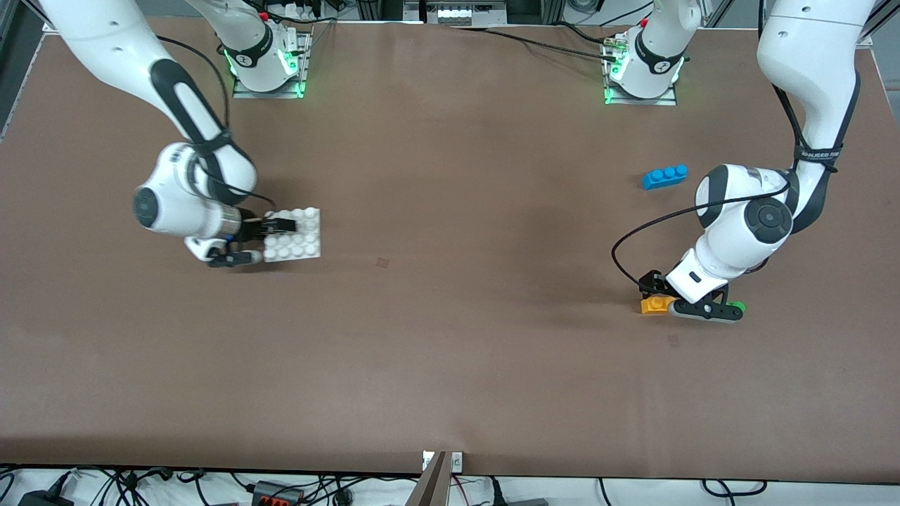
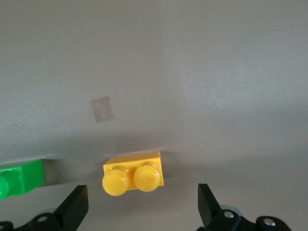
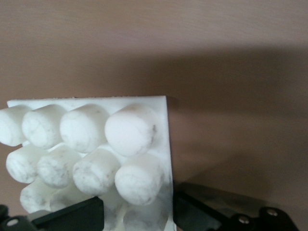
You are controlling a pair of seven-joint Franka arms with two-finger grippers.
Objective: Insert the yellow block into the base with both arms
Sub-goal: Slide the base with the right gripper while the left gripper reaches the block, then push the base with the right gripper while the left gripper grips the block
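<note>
Overhead, the front view is showing the brown table (image 1: pixel 450 337) with the right gripper (image 1: pixel 253 242) sitting at the edge of the base (image 1: pixel 299 239), fingers straddling that edge. The left gripper (image 1: pixel 678 301) is hovering well above the yellow block (image 1: pixel 654 305), a green brick (image 1: pixel 736 306) just beside it and a blue brick (image 1: pixel 664 176) farther off.

The left wrist view is showing wide-open jaws flanking the yellow block (image 2: pixel 134 174), untouched, its 2 glossy studs facing the camera.

The right wrist view is showing scuffed, rounded white studs on the base (image 3: pixel 91 149), jaws narrowing on its edge; whether they are gripping is unclear.
</note>
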